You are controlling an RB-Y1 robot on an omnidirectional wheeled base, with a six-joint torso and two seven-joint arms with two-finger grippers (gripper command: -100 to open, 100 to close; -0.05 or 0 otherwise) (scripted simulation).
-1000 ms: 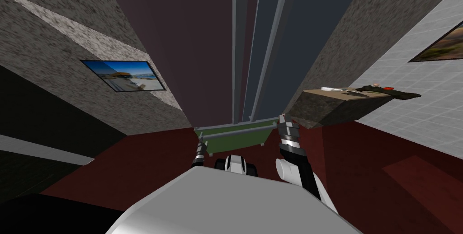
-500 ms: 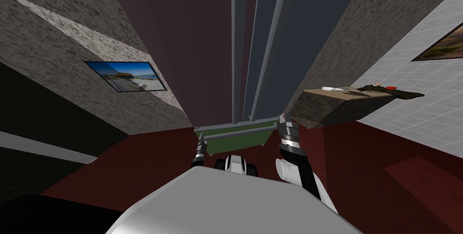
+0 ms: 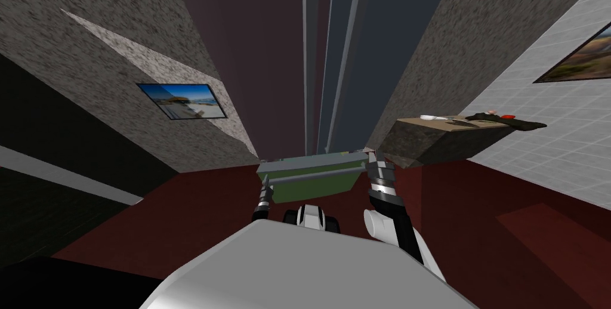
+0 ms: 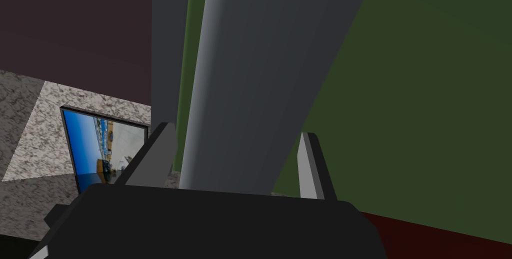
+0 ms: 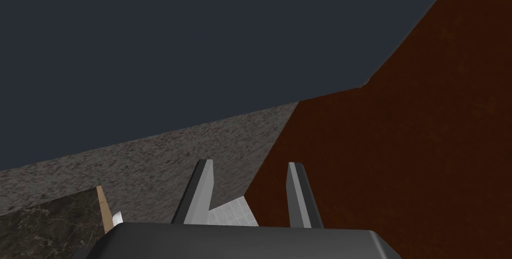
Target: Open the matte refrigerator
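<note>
Left wrist view: left gripper (image 4: 236, 131) fingers clamp the grey handle (image 4: 270, 46), axis 6-to-12 across the green drawer (image 4: 410, 121); right gripper (image 3: 374, 157), parted and empty, out of view.

refrigerator (image 3: 268, 55) top cut off, countertop items (image 3: 477, 117) too small to name, handle bar (image 4: 260, 81) ends cropped

Refrigerator (image 3: 280, 55): tall, matte, upright, straight ahead.
Left door (image 3: 256, 55): dark maroon, shut.
Right door (image 3: 394, 37): dark slate, shut.
Door handles (image 3: 305, 55): thin grey uprights beside the middle seam.
Bottom drawer (image 3: 310, 186): dull green, standing slightly proud of the doors.
Bar handle (image 3: 313, 175): grey, level across the drawer's front.
</note>
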